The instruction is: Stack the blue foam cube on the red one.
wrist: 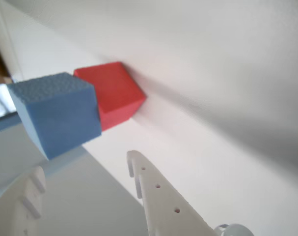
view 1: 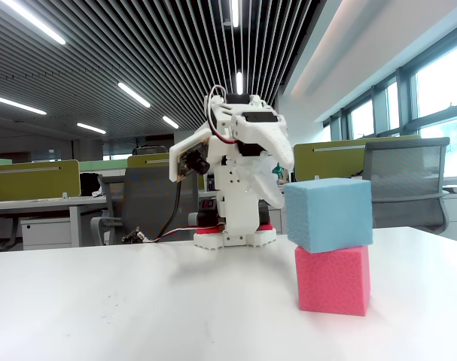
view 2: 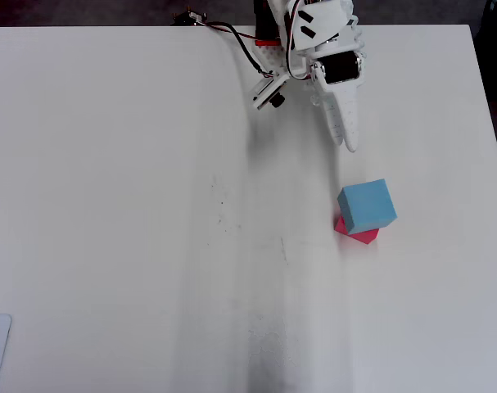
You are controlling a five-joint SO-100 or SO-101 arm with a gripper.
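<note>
In the wrist view, the gripper (wrist: 85,169) is seen open and empty, with the blue foam cube (wrist: 58,113) at 9 o'clock in the frame. In the fixed view, the blue cube (view 1: 330,213) is set on the red one (view 1: 333,279). In the overhead view, both are found on the white table (view 2: 109,205) at 5 o'clock from the gripper (view 2: 352,146).

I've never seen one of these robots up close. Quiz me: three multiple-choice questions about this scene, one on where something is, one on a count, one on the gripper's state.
1. Where is the blue foam cube?
A. Beside the pink-red cube
B. On top of the pink-red cube
C. In the gripper

2. How many foam cubes are on the table?
A. One
B. Two
C. Three

3. What is the gripper doing?
A. Open, holding nothing
B. Clamped on the blue cube
C. Clamped on the pink-red cube

Answers:
1 B, the fixed view shows it resting on the pink-red cube, slightly twisted.
2 B, the overhead view shows only one blue and one pink-red.
3 A, the wrist view shows its fingers spread, clear of both cubes.
</note>
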